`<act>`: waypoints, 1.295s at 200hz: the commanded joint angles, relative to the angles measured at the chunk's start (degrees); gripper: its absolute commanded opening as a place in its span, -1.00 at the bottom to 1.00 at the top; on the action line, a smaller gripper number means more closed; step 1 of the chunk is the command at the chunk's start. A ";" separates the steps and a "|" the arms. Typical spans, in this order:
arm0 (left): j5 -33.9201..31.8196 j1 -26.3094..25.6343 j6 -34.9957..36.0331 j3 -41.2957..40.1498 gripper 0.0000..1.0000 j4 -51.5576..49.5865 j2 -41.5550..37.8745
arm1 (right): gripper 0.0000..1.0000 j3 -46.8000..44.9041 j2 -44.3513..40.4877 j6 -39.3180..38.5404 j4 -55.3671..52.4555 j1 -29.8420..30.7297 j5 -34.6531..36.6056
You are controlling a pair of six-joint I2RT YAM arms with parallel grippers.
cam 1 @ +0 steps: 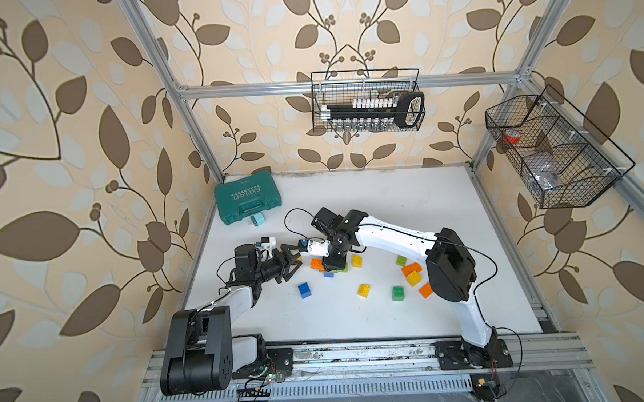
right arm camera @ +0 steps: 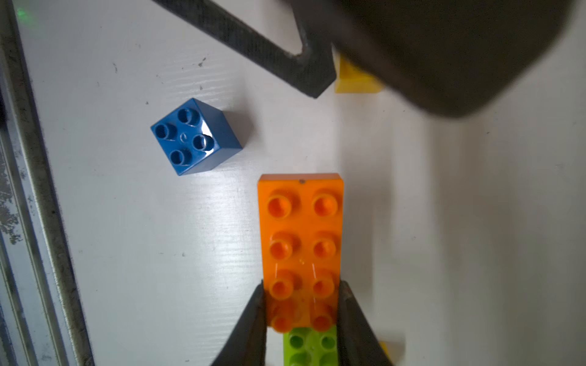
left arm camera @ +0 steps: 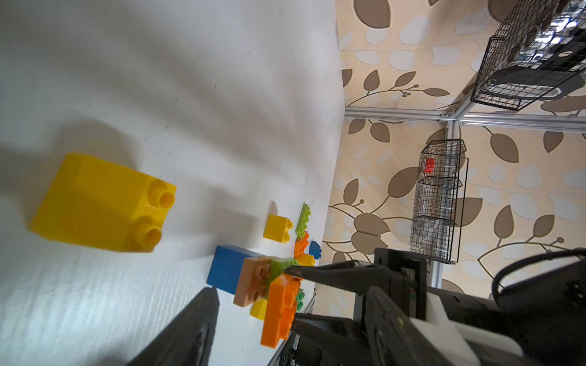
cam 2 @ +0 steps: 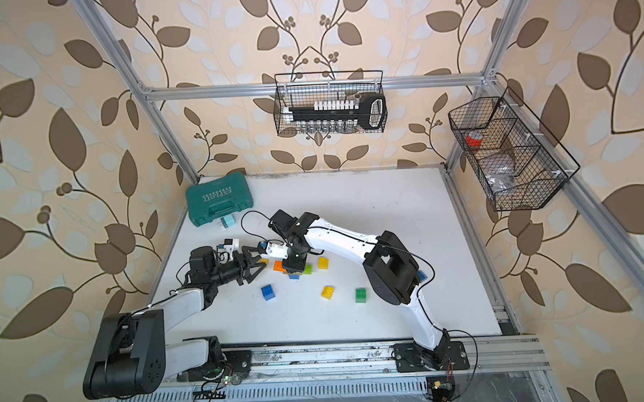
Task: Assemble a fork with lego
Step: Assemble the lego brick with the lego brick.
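Brick (right arm camera: pixel 301 221), orange, glossy, 8 studs, pinched in right hand (right arm camera: pixel 302 286); left hand (cam 1: pixel 292 259) splayed.

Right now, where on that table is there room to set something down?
Bare: the table's far half, right of the teal case; also the near strip between the blue brick and front rail. Crowded: the middle, around the bricks.

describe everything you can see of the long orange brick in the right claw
The long orange brick is glossy plastic, two studs wide and four long, studs up, with a dark speck at its free end. The right claw pinches its long sides near one end, where it overlaps a lime green brick.
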 commanded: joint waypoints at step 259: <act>-2.82 -11.21 -3.03 -2.81 0.28 19.21 16.91 | -0.50 -1.16 6.34 2.66 -0.95 0.21 3.93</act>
